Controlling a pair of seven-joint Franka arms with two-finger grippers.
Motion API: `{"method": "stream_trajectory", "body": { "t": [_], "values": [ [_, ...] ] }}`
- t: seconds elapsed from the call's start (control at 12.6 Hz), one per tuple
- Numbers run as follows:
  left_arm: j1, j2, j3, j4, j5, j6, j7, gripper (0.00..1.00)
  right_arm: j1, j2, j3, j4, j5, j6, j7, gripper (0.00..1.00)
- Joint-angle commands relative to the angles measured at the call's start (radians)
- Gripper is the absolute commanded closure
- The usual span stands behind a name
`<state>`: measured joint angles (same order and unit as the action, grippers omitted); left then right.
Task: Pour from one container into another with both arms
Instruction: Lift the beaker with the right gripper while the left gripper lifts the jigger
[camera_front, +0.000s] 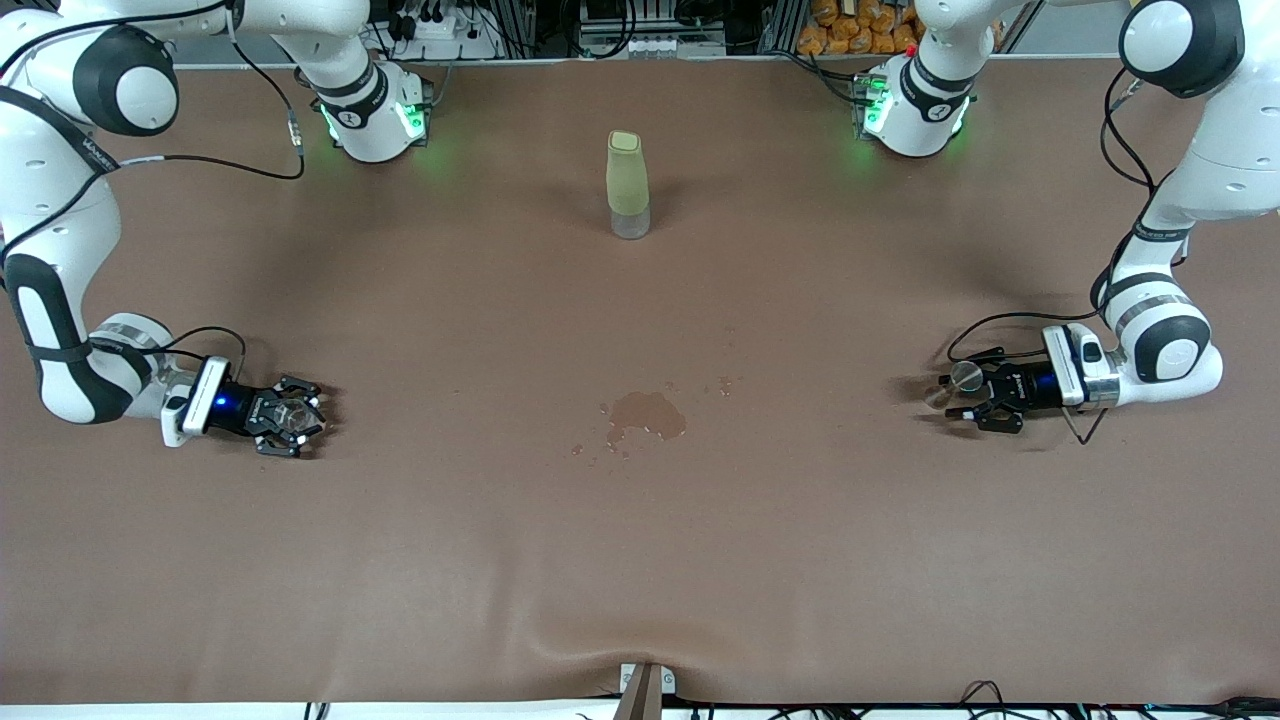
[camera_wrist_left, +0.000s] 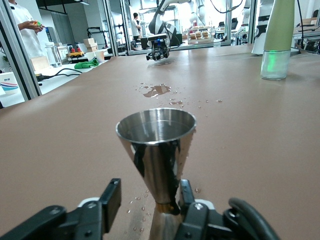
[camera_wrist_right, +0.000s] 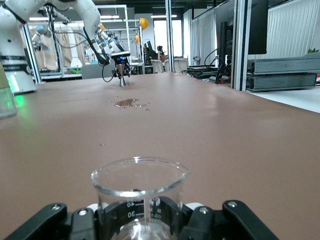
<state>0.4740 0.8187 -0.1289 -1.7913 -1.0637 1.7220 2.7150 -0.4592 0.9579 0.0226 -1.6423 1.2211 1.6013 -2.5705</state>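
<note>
The tiny clear glass cup (camera_front: 291, 419) stands on the table toward the right arm's end, with printed 30 and 40 marks showing on the glass cup (camera_wrist_right: 140, 192) in the right wrist view. My right gripper (camera_front: 300, 416) lies low at the table, its fingers (camera_wrist_right: 200, 216) closed against the cup's sides. At the left arm's end of the table stands the steel jigger (camera_front: 965, 377), upright. My left gripper (camera_front: 958, 397) is open around the jigger's (camera_wrist_left: 157, 145) waist. One finger (camera_wrist_left: 186, 192) touches it and the other finger (camera_wrist_left: 111, 196) stands apart.
A tall pale-green bottle (camera_front: 627, 185) with a clear base stands mid-table, nearer the robot bases. A wet puddle (camera_front: 645, 415) with scattered drops lies on the brown table cover between the two grippers. Small drops also dot the cover by the jigger.
</note>
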Motion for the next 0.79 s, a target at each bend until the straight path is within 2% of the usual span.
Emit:
{"method": "stream_trajectory", "body": {
  "t": [0.0,0.08,0.16,0.24,0.32,0.71],
  "values": [
    [0.002,0.005,0.000,-0.005,-0.024,-0.012,0.060,0.62,-0.004,-0.013,0.010,0.021,0.015,-0.021,0.087,1.00],
    [0.002,0.005,0.000,-0.005,-0.024,-0.012,0.060,0.72,0.002,-0.024,0.010,0.027,0.015,-0.027,0.120,1.00],
    [0.002,0.005,0.000,-0.005,-0.024,-0.010,0.058,0.76,0.007,-0.033,0.010,0.036,0.012,-0.043,0.151,1.00],
    [0.002,0.005,0.000,-0.005,-0.024,-0.012,0.058,0.86,0.013,-0.045,0.010,0.048,0.009,-0.044,0.185,1.00],
    [0.002,0.005,0.000,-0.005,-0.024,-0.012,0.058,1.00,0.014,-0.063,0.010,0.052,0.006,-0.046,0.216,1.00],
    [-0.002,-0.027,-0.034,0.007,-0.007,-0.019,-0.041,1.00,0.079,-0.163,0.010,0.055,-0.020,-0.041,0.268,1.00]
  ]
}}
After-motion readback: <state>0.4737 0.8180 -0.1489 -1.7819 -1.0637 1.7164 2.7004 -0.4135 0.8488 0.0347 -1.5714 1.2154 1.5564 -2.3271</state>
